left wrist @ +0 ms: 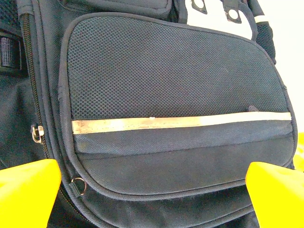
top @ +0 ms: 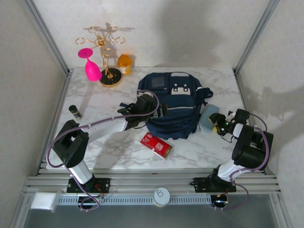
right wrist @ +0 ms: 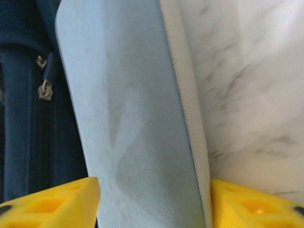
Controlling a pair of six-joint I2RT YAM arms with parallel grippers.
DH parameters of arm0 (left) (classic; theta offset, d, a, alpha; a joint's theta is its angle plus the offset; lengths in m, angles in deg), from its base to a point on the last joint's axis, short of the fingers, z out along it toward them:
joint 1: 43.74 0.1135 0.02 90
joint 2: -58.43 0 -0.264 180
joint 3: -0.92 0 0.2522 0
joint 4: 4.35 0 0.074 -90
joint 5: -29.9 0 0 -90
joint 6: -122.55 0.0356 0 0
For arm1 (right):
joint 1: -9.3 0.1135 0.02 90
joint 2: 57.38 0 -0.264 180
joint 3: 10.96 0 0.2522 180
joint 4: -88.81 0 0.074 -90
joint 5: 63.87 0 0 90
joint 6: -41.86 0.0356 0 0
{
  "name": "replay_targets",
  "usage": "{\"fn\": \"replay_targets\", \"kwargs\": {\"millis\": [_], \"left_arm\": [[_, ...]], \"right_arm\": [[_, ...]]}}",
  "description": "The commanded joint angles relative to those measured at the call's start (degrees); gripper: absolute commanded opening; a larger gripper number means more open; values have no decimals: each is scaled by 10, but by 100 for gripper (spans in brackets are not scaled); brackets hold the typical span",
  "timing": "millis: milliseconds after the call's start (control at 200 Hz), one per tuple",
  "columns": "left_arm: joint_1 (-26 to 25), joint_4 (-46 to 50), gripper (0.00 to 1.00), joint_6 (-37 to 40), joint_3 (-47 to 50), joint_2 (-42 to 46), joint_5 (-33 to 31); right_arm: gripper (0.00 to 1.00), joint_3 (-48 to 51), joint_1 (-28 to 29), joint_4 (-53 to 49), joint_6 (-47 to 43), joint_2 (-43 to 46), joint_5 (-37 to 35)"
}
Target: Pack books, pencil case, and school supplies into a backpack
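Overhead, the navy backpack lies flat at the middle of the white marble table, front pockets up. The left gripper hangs over the backpack's left edge. The right gripper sits just off the backpack's right side, at the grey-blue pencil case, which lies against that flank. A flat red box with a white label lies on the marble just below the backpack's near edge. A short black cylinder stands well to the backpack's left. Behind the backpack's far left corner are a gold stemware rack, a pink glass set upside down, and an orange cup. Pale panels in metal framing wall in the table.

Up close, the left wrist view gives what the overhead one cannot: the backpack's mesh front pocket, a scuffed pale stripe across it, and a zipper ring at its lower left. The left gripper's yellow fingers stand wide apart over the pocket, gripping nothing.

From the right wrist, the pencil case runs upward between the right gripper's yellow fingers, one at each long edge with no gap to be seen. Whether they are squeezing it, I cannot tell. Left of the case are the backpack's dark side and two metal zipper pulls; right of it, bare marble.
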Motion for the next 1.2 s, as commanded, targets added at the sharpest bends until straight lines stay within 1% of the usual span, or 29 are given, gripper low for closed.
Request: {"fn": "replay_targets", "kwargs": {"millis": [0,115,200,270,406,541,626,756,811,961,1066,1146,1191], "left_arm": [[6,8,99,6,-20,-12,8],[7,9,99,9,-21,-13,8],[7,11,99,12,-23,-14,7],[7,13,99,12,-26,-15,9],[7,16,99,18,-26,-10,7],[7,24,99,25,-25,-4,-3],[7,25,99,27,-24,-2,-3],[6,21,99,44,-20,7,1],[6,23,99,64,-21,11,2],[4,29,99,143,-24,36,8],[2,60,97,220,-43,40,21],[-8,90,97,290,-60,37,15],[-13,99,97,323,-63,37,16]], "right_arm": [[55,14,2,43,24,22,54],[50,29,3,72,33,45,75],[47,35,4,97,42,42,96],[45,35,4,105,48,37,101],[39,31,5,86,29,35,72],[32,26,4,68,15,36,66],[25,22,4,58,10,42,59],[21,15,0,37,9,63,55],[20,7,0,19,7,78,51],[19,-24,0,-71,-17,118,23],[19,-36,-1,-120,-24,160,3],[19,-48,1,-164,-25,196,-22],[19,-52,2,-180,-23,214,-21]]}}
